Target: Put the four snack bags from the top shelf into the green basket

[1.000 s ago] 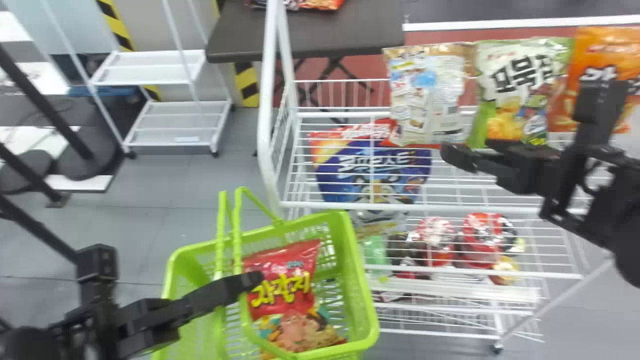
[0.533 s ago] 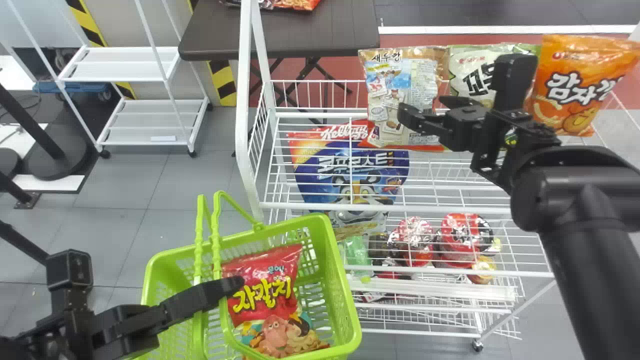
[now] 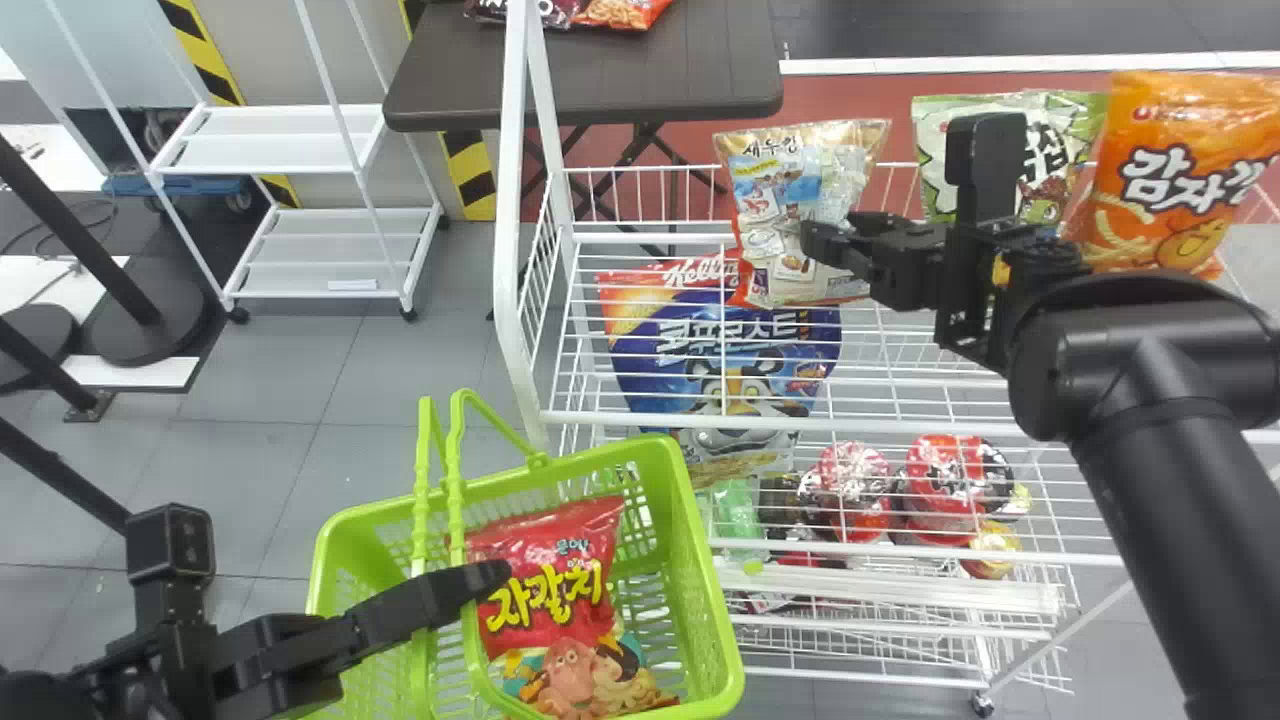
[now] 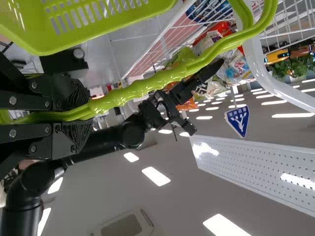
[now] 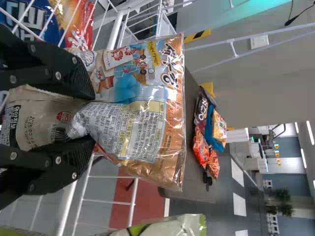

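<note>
Right hand pinches tan plastic snack bag (dark lettering, dense text panel); left hand grips green plastic basket handles.

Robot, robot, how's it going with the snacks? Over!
Right gripper pinching tan snack bag, at the shelf. Left gripper clamped on handles of green basket. Red bag inside basket. Raised handles might get in the way.

White wire top shelf I watched remotely, green-and-white bag stood on it, orange bag stood beside that
</note>
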Robot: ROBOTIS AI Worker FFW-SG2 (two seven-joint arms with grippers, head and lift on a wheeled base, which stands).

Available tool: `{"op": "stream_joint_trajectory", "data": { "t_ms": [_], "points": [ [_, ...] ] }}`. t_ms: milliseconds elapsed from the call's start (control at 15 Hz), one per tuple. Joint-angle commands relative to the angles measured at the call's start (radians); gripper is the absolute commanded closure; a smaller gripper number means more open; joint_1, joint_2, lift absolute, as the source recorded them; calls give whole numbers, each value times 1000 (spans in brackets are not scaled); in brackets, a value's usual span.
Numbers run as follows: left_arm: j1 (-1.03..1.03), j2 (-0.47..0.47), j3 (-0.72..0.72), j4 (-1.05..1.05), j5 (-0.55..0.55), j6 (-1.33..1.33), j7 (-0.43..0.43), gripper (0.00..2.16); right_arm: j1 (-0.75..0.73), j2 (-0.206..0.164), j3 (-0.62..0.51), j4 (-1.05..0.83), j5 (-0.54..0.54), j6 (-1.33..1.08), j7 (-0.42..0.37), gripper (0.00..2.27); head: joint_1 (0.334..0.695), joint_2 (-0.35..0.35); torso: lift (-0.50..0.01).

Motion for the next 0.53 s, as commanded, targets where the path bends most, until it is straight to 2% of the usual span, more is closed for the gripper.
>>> {"op": "stream_joint_trajectory", "data": {
  "t_ms": [0,133,467],
  "points": [
    [0,0,0,0,0,0,-10,2148,41,-1,-16,-63,-11,5,0,2246,695,89,0],
    [0,0,2,0,0,0,-10,2148,94,-1,-48,-161,-27,20,9,2246,695,87,0],
    [-3,0,3,2,0,0,-10,2148,286,-10,-134,-520,-174,201,25,2246,695,70,0]
  ]
}}
